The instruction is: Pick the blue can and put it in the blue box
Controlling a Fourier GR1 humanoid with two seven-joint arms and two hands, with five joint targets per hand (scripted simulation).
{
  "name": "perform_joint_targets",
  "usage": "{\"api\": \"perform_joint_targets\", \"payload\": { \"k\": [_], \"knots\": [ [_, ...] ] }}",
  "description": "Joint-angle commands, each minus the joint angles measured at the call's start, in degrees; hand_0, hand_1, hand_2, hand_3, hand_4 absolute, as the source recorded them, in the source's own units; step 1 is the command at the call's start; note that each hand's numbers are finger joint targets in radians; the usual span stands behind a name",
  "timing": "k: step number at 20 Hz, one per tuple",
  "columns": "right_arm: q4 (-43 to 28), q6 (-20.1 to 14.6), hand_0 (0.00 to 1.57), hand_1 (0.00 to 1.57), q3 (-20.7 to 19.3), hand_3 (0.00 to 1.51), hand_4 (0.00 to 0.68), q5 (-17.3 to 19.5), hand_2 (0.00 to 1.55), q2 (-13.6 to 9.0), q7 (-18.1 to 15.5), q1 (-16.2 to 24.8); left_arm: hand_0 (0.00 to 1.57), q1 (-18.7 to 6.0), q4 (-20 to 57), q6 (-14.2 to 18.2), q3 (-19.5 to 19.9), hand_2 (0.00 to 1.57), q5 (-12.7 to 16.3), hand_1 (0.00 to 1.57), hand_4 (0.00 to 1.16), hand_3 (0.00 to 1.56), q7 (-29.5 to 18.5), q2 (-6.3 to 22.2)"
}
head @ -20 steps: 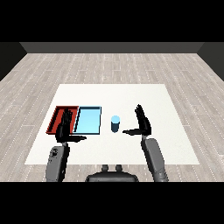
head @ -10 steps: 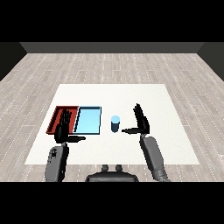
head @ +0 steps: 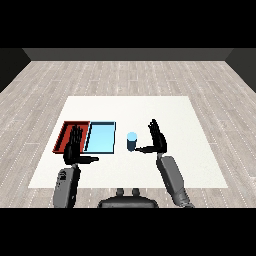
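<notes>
Your right robot hand (head: 159, 140) has edged closer to the blue can (head: 132, 141) on the tabletop (head: 190, 125), fingers spread, holding nothing (light blue tray (head: 100, 137) waits alongside); grasp pending.

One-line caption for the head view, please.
Right robot hand open beside the upright blue can, thumb reaching toward it; blue tray waits left.

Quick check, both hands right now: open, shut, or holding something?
Left hand: open, fingers straight, holding nothing, over the red tray.
Right hand: open, fingers straight and thumb spread, beside the blue can, not holding it.
</notes>
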Motion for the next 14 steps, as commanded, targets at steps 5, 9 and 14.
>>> {"api": "perform_joint_targets", "payload": {
  "k": [5, 9, 14],
  "knots": [
    [8.19, -3.56, 0.0, 0.0, 3.77, 0.0, 0.0, -5.81, 0.0, 0.05, -6.3, -1.76, 0.0, 2.05, -6.42, -0.74, 0.14, 0.0, 1.91, 0.0, 0.0, 0.0, 4.57, 0.63],
    [12.59, -7.02, 0.0, 0.0, 7.39, 0.0, 0.0, -11.39, 0.0, 0.05, -8.82, -5.23, 0.0, -2.0, -1.01, 1.34, -0.26, 0.0, -0.61, 0.0, 0.0, 0.0, 1.69, -0.62],
    [20.34, -9.46, 0.0, 0.0, 10.2, 0.0, 0.0, -16.38, 0.0, 0.05, -12.11, -9.77, 0.0, 3.52, -4.16, -0.59, 0.16, 0.0, 0.72, 0.0, 0.0, 0.0, 0.66, -0.48]
  ]
}}
